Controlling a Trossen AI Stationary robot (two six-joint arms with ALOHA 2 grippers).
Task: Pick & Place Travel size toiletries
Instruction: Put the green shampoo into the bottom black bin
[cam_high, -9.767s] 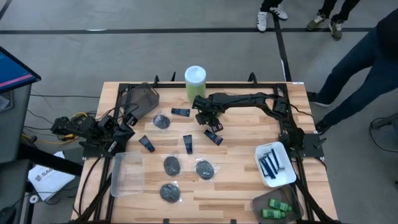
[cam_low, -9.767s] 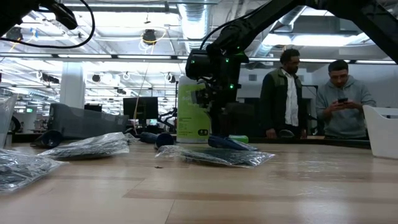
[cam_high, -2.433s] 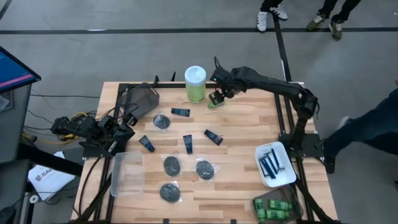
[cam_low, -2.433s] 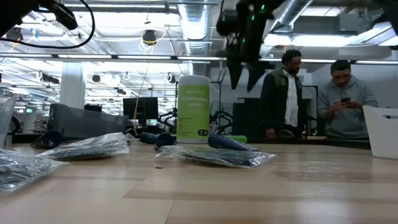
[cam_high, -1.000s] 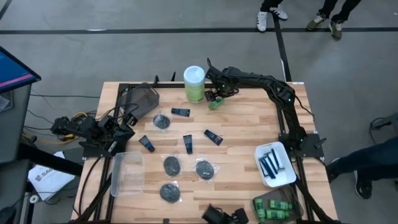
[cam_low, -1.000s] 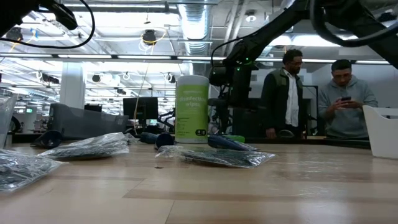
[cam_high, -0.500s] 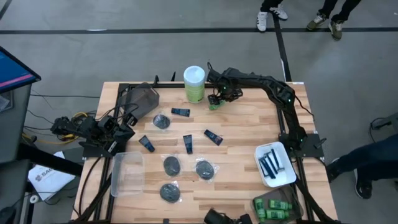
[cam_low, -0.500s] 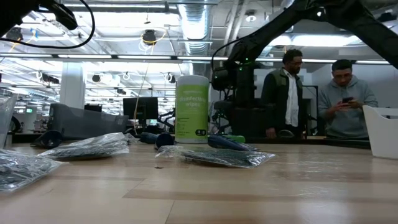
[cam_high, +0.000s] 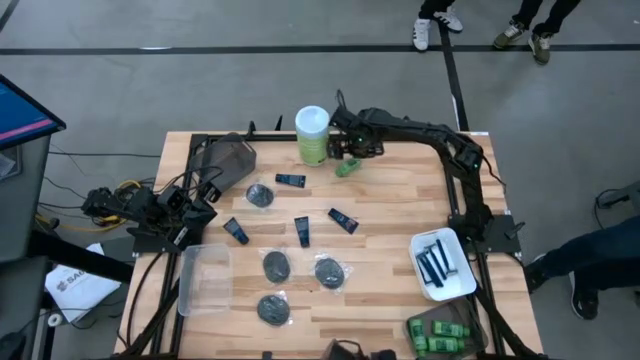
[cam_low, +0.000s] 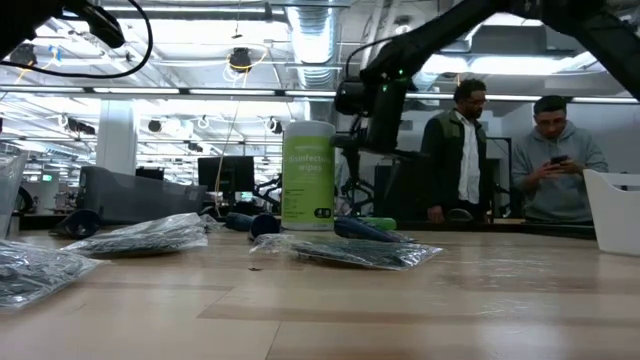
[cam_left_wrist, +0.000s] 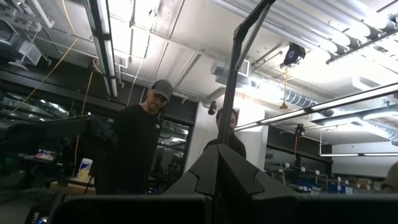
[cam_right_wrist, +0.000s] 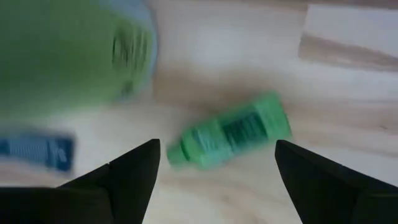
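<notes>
The tall green canister (cam_high: 313, 135) with its white lid is taken as the landmark at the table's far edge. The right gripper (cam_high: 347, 148) is held just beside the canister, above a small green bottle (cam_high: 345, 168) that lies on its side on the wood, near the canister's base. In the right wrist view the fingers (cam_right_wrist: 132, 176) are spread wide apart, released, with the bottle (cam_right_wrist: 231, 138) seen between them but untouched. Navy tubes (cam_high: 290, 180) and black discs (cam_high: 261, 195) are scattered in front of the canister. The left gripper (cam_high: 200, 210) is parked well to the canister's left; it is clenched shut.
</notes>
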